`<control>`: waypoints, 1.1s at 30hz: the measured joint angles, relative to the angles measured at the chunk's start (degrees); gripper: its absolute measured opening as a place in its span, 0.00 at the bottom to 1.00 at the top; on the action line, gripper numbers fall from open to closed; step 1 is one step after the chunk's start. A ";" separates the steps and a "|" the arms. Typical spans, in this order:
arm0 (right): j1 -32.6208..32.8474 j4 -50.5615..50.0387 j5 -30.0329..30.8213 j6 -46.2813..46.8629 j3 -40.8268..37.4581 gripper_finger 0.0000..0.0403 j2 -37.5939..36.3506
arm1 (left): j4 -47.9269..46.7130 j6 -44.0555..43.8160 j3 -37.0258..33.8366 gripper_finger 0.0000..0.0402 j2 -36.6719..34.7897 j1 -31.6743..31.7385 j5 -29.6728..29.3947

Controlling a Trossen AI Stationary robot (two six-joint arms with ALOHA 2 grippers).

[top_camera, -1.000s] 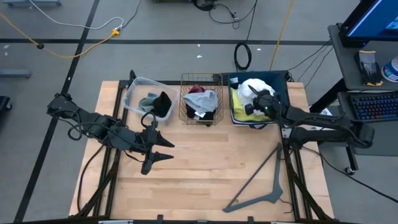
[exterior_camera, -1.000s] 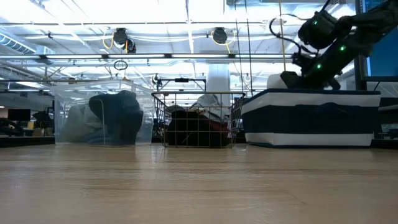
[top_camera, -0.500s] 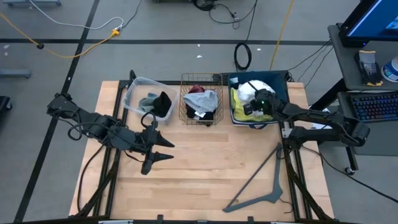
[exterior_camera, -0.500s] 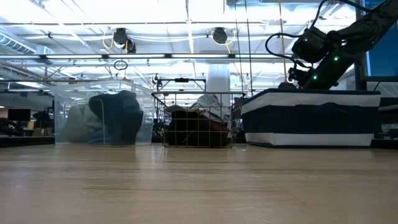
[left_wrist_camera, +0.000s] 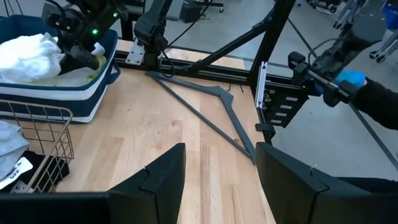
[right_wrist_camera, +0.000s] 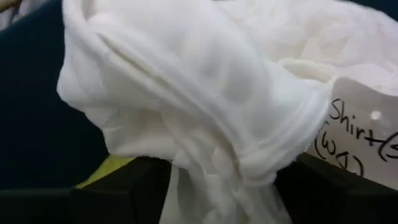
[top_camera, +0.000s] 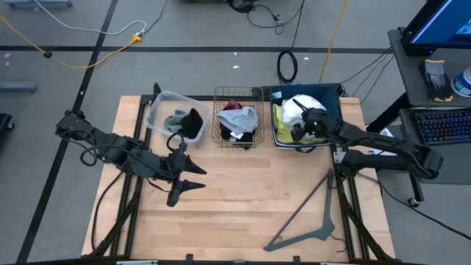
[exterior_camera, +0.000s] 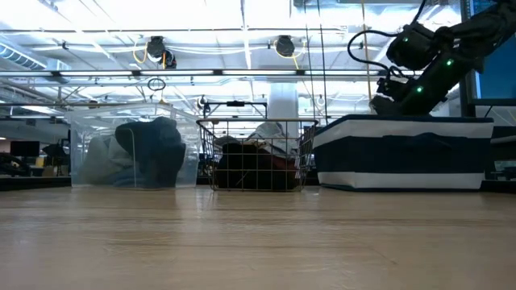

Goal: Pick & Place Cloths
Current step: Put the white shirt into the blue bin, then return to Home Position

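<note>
High view: the navy bin (top_camera: 333,103) stands at the table's far edge. In it lie the white cloth (top_camera: 296,107) and a yellow cloth (top_camera: 280,116). The right gripper (top_camera: 302,130) hangs over the bin's near part, beside the white cloth. A wire basket (top_camera: 218,112) just left of the bin holds light grey and maroon cloths, and a clear tub (top_camera: 158,107) left of the basket holds black and grey ones. A grey hanger (top_camera: 309,213) lies on the table nearer than the bin. The left gripper (top_camera: 193,177) hovers over bare wood, well apart from the bin, its fingers spread and empty.

Low view: the right gripper sits just above the bin's rim.

Left wrist view: the hanger lies between the bin and the table's frame.

Right wrist view: a paper tag (right_wrist_camera: 360,134) on the white cloth reads "Shirt". The dark fingers (right_wrist_camera: 118,190) stand apart under the cloth; whether they grip it cannot be told.
</note>
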 joint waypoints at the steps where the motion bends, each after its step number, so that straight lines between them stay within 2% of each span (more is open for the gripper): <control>1: 0.28 -2.00 -0.08 -0.31 0.52 0.64 -0.57 | -0.02 0.03 0.00 0.49 0.00 0.00 0.00; 5: 1.79 -9.30 -0.67 -0.74 3.23 0.69 -2.85 | -0.02 0.09 0.00 0.49 0.00 -0.01 0.00; 10: 3.98 -12.89 -1.40 -0.63 6.06 0.71 -5.28 | -0.02 0.09 0.00 0.49 0.00 0.00 0.00; 15: 6.51 -13.65 -1.77 0.22 7.89 0.71 -7.62 | -0.04 0.09 0.00 0.49 0.00 0.01 0.02; 22: 9.51 -12.52 -5.56 2.26 9.65 0.70 -11.86 | -2.63 3.05 0.00 0.49 0.00 -0.03 -0.34; 28: 13.29 -11.64 -5.66 1.71 9.67 0.57 -16.18 | -6.30 2.69 -0.29 0.49 -0.01 -0.01 -4.38; 33: 17.28 -11.61 -5.68 0.93 9.67 0.36 -19.11 | -4.10 2.73 -4.58 0.49 -0.37 -0.21 -4.46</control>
